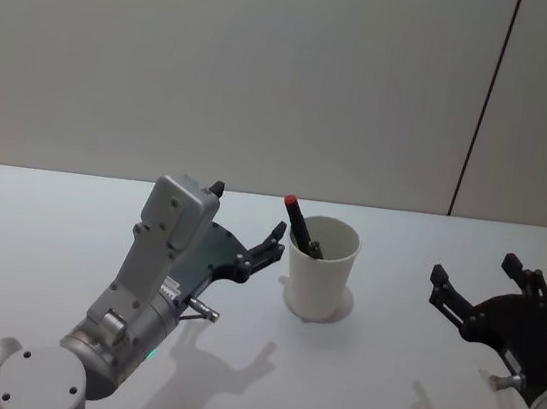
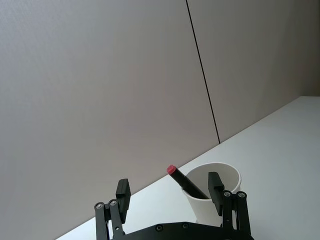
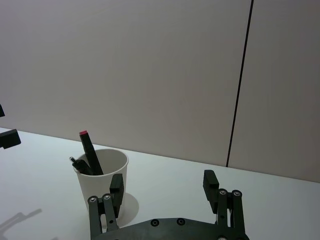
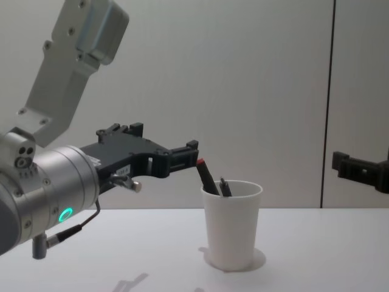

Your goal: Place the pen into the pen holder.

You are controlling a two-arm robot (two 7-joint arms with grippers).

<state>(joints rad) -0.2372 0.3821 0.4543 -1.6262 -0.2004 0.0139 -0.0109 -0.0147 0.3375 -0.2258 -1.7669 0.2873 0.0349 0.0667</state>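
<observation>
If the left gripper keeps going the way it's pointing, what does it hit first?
Probably the pen, which leans out of the cup towards the open left gripper; the cup rim sits just behind it. Depth is uncertain.

White table [image 1: 69,228]: pen holder [image 1: 319,281] upright on it.

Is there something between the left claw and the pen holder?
Nothing visible. The left claw is open beside the pen holder, with bare table between. The pen already leans inside the holder.
</observation>
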